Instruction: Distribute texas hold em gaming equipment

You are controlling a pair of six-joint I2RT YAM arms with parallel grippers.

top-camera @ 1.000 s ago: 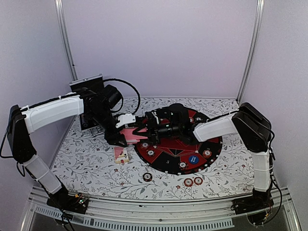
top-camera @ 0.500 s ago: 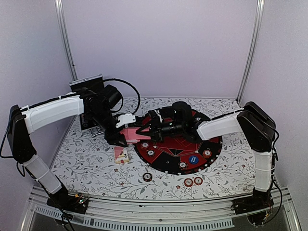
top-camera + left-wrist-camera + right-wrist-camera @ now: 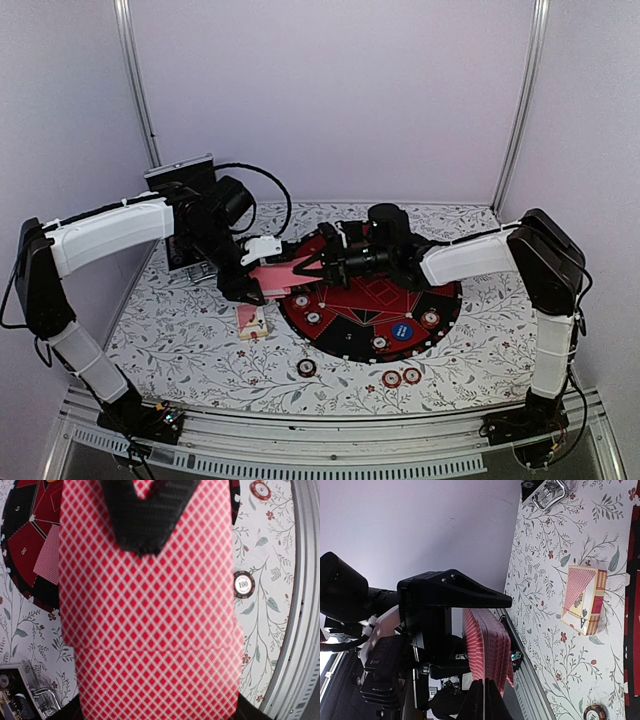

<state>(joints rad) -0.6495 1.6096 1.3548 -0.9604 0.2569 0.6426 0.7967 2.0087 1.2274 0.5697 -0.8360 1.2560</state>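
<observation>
The left pincer is pressed together on the deck of pink-backed cards and holds it in the air. The right pincer meets it head-on, its tips pinched on the edge of what looks like the top card. That card sits slightly offset from the rest of the stack.

Handling, as we judge it:
- 1 card is very light, thin and bendy, w/ a slick face, so it should slide off its neighbours easily.
- The risk is that 2 come away together, or that the card bows.
- The best hold is the free short edge, opposite the left pincer's grip, pulling flat along the deck.
- The deck itself is stiffer but can fan out if it is squeezed off-centre.

Containers:
- A card box lies on the cloth below and just to the near side of the left pincer. We can't tell if anything is inside.
- A black case stands behind the left pincer, on its far side. Its contents are hidden from us.
- The round mat lies beneath the right pincer. It carries several chips, 1 blue button disc and at least 1 dealt card.
- 3 loose chips rest on the cloth, nearer the arm bases than either pincer, incl. 1 marked 100.
</observation>
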